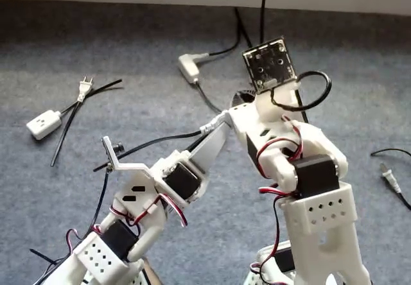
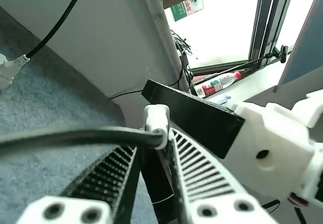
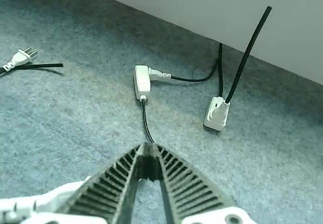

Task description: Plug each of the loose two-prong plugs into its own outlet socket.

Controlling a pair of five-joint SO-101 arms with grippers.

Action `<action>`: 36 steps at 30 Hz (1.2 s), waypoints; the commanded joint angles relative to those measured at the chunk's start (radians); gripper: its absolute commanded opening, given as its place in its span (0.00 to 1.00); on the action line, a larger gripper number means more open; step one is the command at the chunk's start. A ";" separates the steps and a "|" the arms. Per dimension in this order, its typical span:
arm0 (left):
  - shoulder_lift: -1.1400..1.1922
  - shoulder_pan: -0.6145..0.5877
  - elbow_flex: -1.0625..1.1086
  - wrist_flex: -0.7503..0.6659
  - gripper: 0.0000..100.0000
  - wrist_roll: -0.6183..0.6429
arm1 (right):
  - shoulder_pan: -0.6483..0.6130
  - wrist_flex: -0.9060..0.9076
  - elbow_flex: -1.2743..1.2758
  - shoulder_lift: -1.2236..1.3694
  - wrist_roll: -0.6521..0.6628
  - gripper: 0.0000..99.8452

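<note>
The left gripper (image 2: 154, 144) pinches 1 white plug (image 2: 156, 122) at its fingertips, held in the air; the empty socket (image 1: 43, 124) lies well off to their left, nearer this arm. The right gripper (image 3: 147, 152) has its fingers pressed together, with a filled socket (image 3: 142, 80) just ahead.

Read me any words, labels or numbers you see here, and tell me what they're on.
Green sign: white print, too blurred to read.
Bottle: label too small to read.
Nothing else carries legible text.
</note>
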 commanded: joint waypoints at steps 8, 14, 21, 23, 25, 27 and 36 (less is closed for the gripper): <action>-0.007 -0.189 -0.018 -0.014 0.01 -0.009 | 0.209 0.015 -0.021 -0.010 0.002 0.01; 0.001 -0.234 -0.047 0.023 0.01 -0.009 | 0.346 0.016 0.024 0.007 -0.086 0.01; 0.062 -0.236 -0.182 0.235 0.01 -0.006 | 0.406 -0.038 0.130 0.262 -0.210 0.01; 0.160 -0.260 -0.223 0.235 0.01 0.040 | 0.406 -0.090 0.157 0.374 -0.249 0.01; 0.297 -0.329 -0.305 0.239 0.01 0.106 | 0.406 -0.133 0.170 0.493 -0.287 0.01; 0.461 -0.406 -0.403 0.273 0.01 0.152 | 0.406 -0.157 0.166 0.601 -0.319 0.01; 1.127 -0.406 -0.816 0.468 0.01 0.176 | 0.417 -0.338 0.166 0.829 -0.365 0.01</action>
